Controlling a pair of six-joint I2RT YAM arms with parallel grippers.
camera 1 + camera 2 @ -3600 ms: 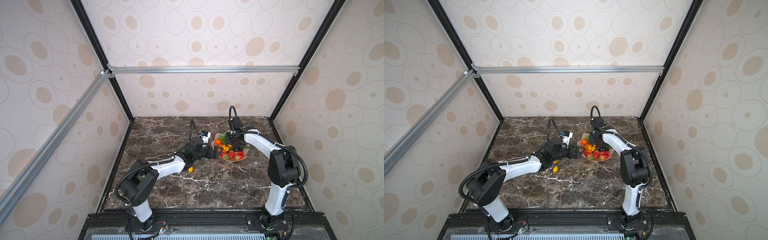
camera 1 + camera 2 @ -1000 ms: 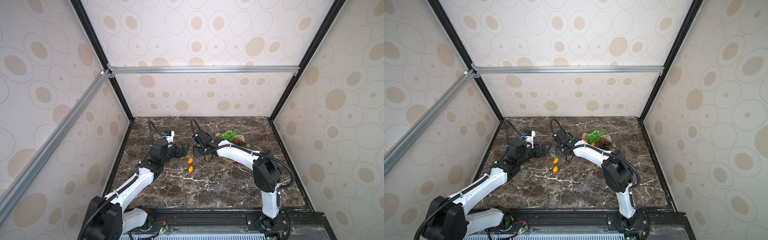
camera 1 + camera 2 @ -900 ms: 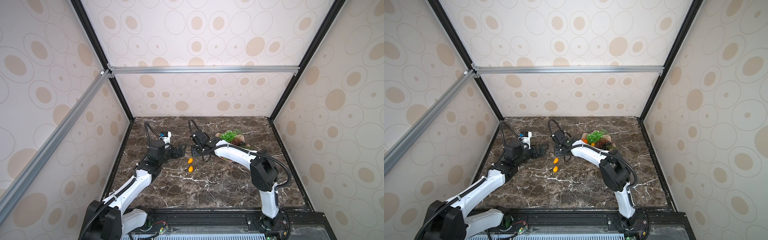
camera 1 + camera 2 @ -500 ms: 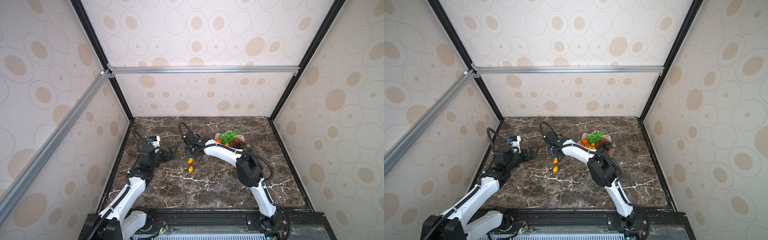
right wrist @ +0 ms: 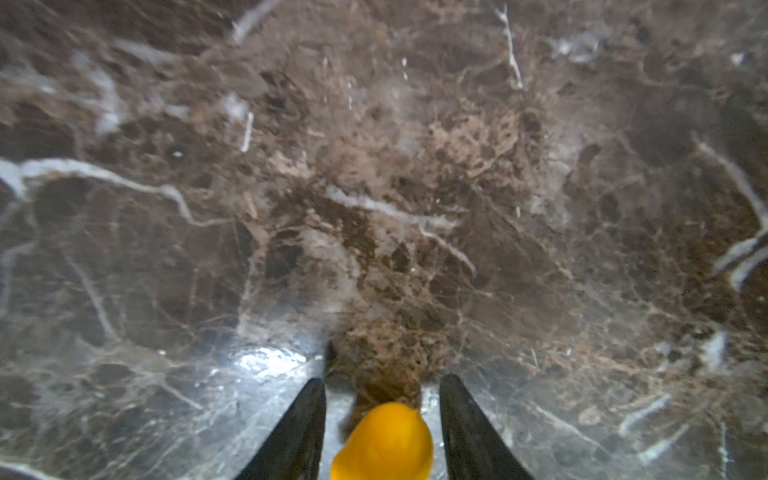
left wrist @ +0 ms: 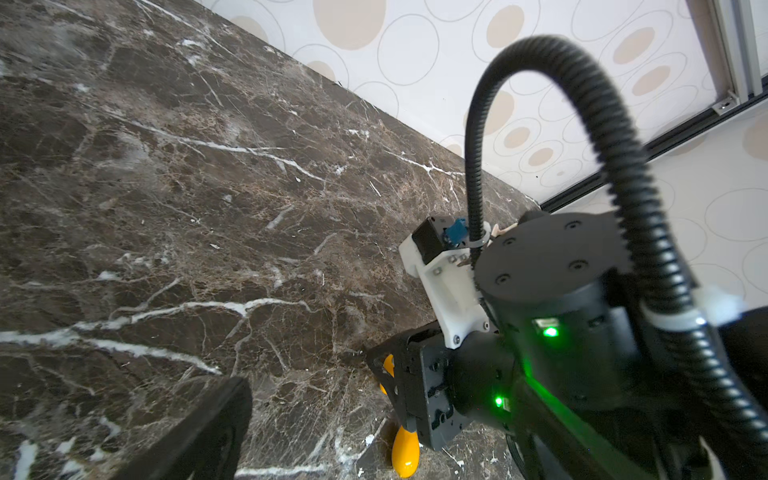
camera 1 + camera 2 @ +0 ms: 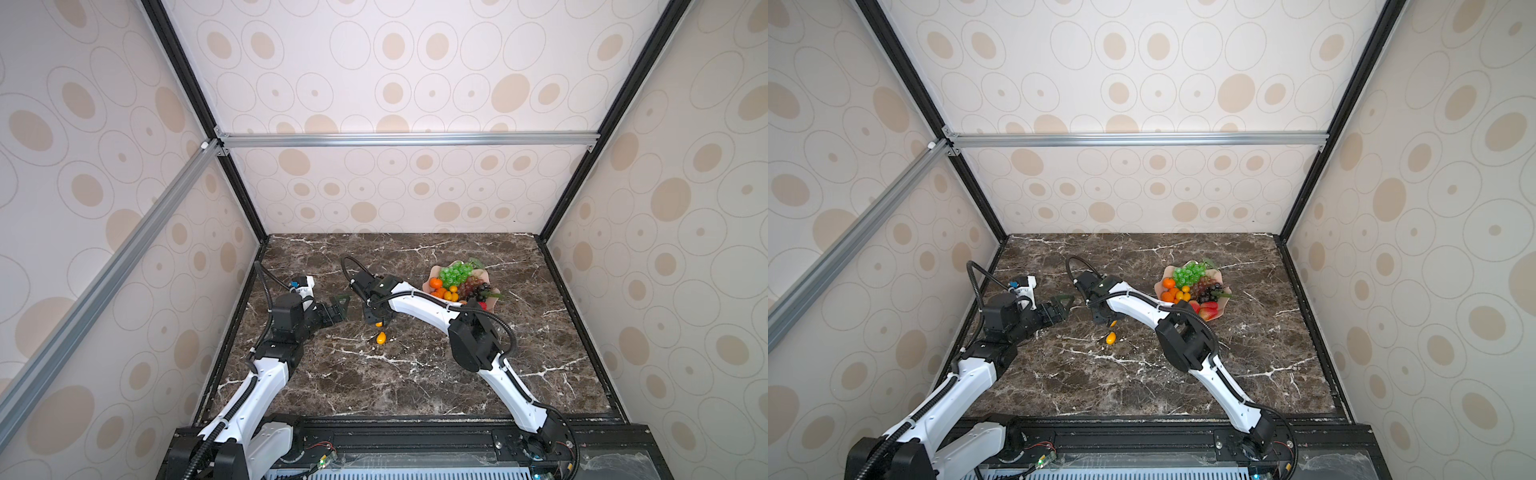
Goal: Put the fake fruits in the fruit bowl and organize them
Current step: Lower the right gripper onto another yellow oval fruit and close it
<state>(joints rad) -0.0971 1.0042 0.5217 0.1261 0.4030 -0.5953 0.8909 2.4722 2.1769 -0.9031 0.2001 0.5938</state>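
Nearest me, a little toward 8 o'clock of the middle of the counter (image 7: 415,386), a loose kumquat (image 7: 380,337) lies flat on the dark brown, white-veined marble. It is a small glossy yellow-orange oval, and its long axis runs roughly from 6 to 12, leaning toward 1.

Just beyond it at 12 o'clock, the right pincer (image 7: 377,322) points down at the counter with a second kumquat (image 5: 384,442) between its thin black fingers (image 5: 299,432). The jaws stand apart on either side of the fruit. In the right wrist view a narrow strip of counter shows on both sides, so they straddle it without pinching. That view cuts the fruit off at its edge, showing only a smooth rounded end, so I cannot tell how its long axis lies.

Over at 9 o'clock the left pincer (image 7: 338,306) hangs spread wide with nothing in it, aimed toward 3 o'clock, well apart from both kumquats.

Farthest back, at about 1 o'clock, sits the bowl (image 7: 434,272), a shallow pale pink dish with a wavy rim. It holds knobbly green grapes (image 7: 1188,274) at the far side, a round tangerine (image 7: 1169,283) at 9, dark grapes (image 7: 1208,289) and red strawberries (image 7: 1209,308) at the near edge.
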